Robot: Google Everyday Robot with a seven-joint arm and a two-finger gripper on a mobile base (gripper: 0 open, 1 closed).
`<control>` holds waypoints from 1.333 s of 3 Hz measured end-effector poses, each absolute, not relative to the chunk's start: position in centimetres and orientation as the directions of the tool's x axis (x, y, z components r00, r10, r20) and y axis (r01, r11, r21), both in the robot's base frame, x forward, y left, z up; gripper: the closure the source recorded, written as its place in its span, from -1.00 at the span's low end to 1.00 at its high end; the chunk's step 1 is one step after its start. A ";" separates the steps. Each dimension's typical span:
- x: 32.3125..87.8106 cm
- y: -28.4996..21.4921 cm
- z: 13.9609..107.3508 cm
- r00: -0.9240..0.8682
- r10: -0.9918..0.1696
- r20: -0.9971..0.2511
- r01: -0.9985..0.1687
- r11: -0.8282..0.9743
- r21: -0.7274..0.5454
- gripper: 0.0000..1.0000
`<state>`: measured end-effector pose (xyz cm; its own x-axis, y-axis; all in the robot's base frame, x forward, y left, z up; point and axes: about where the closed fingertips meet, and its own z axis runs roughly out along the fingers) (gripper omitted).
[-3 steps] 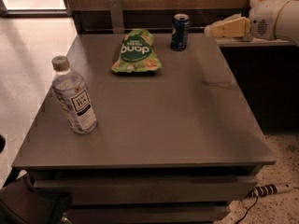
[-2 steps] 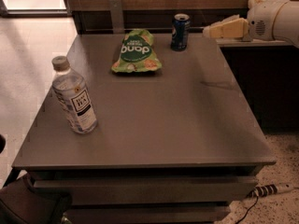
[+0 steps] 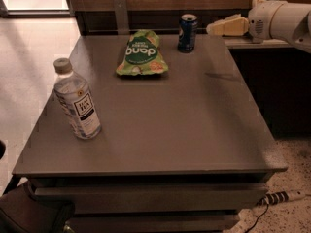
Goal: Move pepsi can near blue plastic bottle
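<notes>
The pepsi can (image 3: pixel 187 32), dark blue with a silver top, stands upright at the back of the grey table (image 3: pixel 165 120), right of centre. The blue plastic bottle (image 3: pixel 77 100), clear with a grey-white cap and a white label, stands upright near the table's left edge. My gripper (image 3: pixel 218 27) is at the upper right, its cream fingers pointing left toward the can, a short gap to the can's right and a little above the tabletop. It holds nothing.
A green snack bag (image 3: pixel 141 54) lies flat at the back, left of the can. A dark wall panel runs behind the table. A power strip and cable (image 3: pixel 282 197) lie on the floor at lower right.
The gripper has shifted slightly left toward the can. The can, bottle and bag have not moved.
</notes>
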<state>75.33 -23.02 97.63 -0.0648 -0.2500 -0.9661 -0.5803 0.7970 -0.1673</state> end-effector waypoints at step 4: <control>86.1 -15.2 89.0 -0.059 -0.163 -0.985 -0.646 0.758 -0.087 -1.00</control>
